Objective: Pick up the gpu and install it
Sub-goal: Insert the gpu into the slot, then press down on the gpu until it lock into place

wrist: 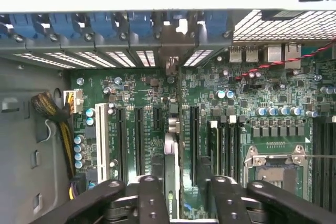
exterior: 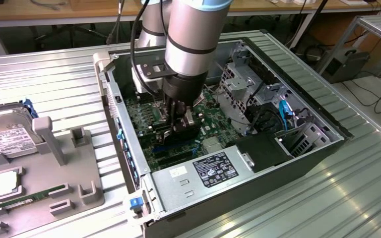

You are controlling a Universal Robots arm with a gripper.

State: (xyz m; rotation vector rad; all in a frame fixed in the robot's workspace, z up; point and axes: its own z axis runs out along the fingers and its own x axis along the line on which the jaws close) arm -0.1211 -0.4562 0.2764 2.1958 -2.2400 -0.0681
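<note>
One card, the gpu (wrist: 171, 156), is standing on edge in a long slot on the motherboard (wrist: 273, 93) inside the open computer case (exterior: 323, 119). Its silver end bracket is reaching up to the rear wall beneath the row of blue latches (wrist: 100, 24). The gripper (wrist: 184, 182) is hovering directly over it with its jaws apart. The card is sitting in the gap between the fingers (wrist: 149, 192), and clear space is showing on the side toward the processor socket (wrist: 275, 163), so nothing appears clamped.

Several things could be going wrong from here, in my judgement. The card may be sitting only partly in its slot. If one end is riding high, its contacts would not be mating and the bracket would not be lining up with the rear opening. The finger nearest the card is very close to it, so any sideways drift of the arm could be levering the card over and straining the slot. The fingers are also hanging near the neighbouring empty slots and the small capacitors, which a careless sweep could be clipping.

Little writing is proving readable. The power supply (exterior: 204, 173) is wearing a white and dark label, and the hard drive (exterior: 8, 139) out on the grey tray (exterior: 78, 188) is carrying a white one, but neither text can be made out. A small green mark on the card's top edge is too small to tell.
</note>
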